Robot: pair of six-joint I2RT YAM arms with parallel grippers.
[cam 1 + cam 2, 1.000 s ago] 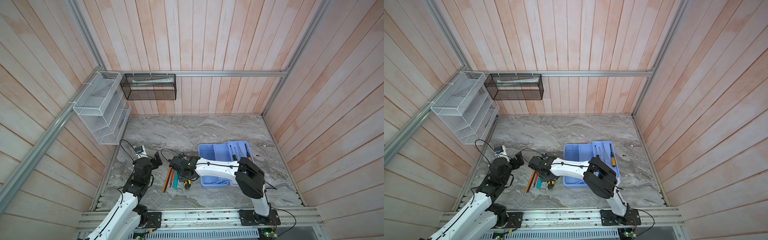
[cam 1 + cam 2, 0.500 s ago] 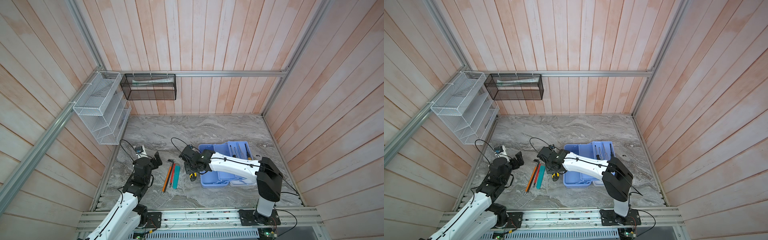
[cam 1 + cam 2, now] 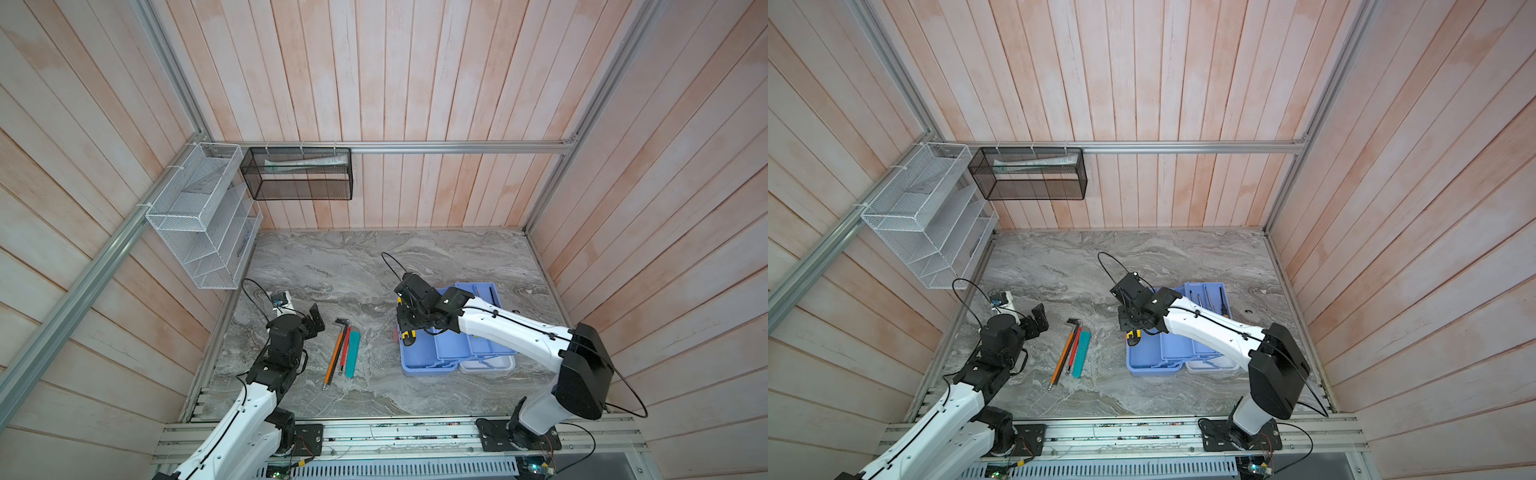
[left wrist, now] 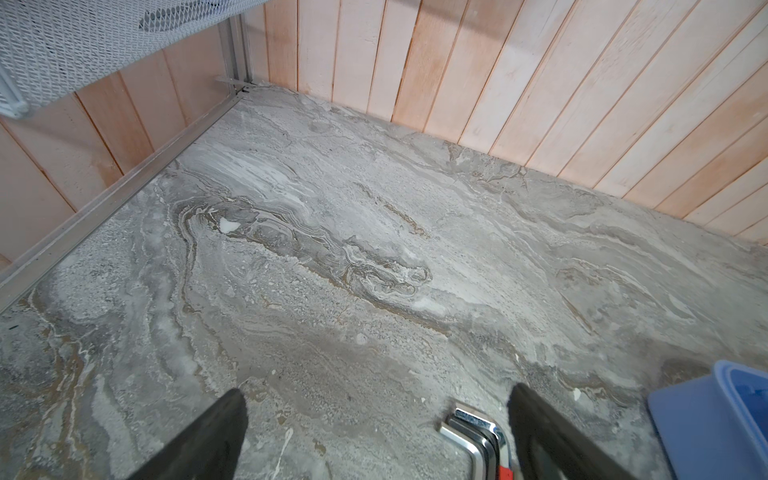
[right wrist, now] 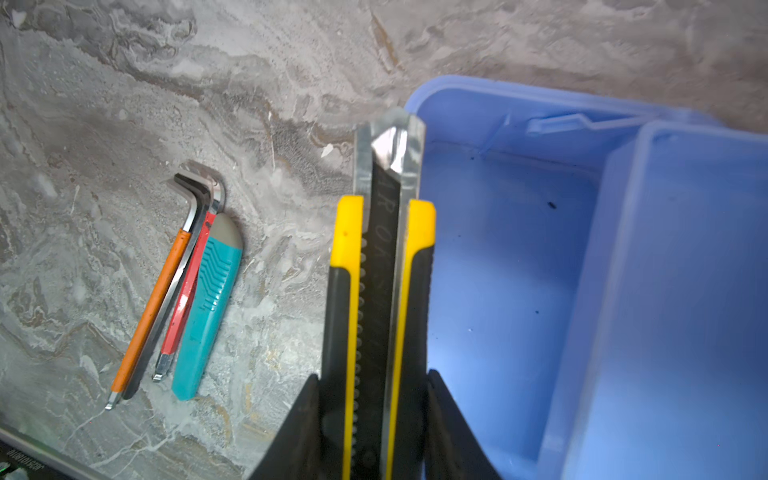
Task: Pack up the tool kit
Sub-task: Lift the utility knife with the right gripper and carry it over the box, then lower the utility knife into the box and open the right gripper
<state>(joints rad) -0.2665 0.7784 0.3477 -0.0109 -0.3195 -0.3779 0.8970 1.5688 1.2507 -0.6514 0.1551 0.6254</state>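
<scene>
**A:** Top view: right gripper [image 3: 404, 327] hauled the yellow knife [image 3: 407, 339] from the loose tools [image 3: 352, 349] over to the left edge of the case [image 3: 419, 358].

**B:** Left wrist: left gripper [image 4: 376, 412] gaping, empty. Right wrist: knife clamped tight, looks ready to drop in.

1. Utility knives: two, one yellow-and-black knife [image 5: 380, 291] and one teal knife [image 5: 208, 307].
2. Hex keys: three, one orange-sleeved key [image 5: 153, 303], one bare steel key [image 5: 154, 328] and one red-sleeved key [image 5: 183, 299].
3. Blue case [image 3: 428, 369]: one.
4. Wire baskets: two, one white basket [image 3: 195, 216] and one black basket [image 3: 297, 174].
5. Slim tools [image 3: 1222, 305] in the case: several, exact number not legible.
</scene>
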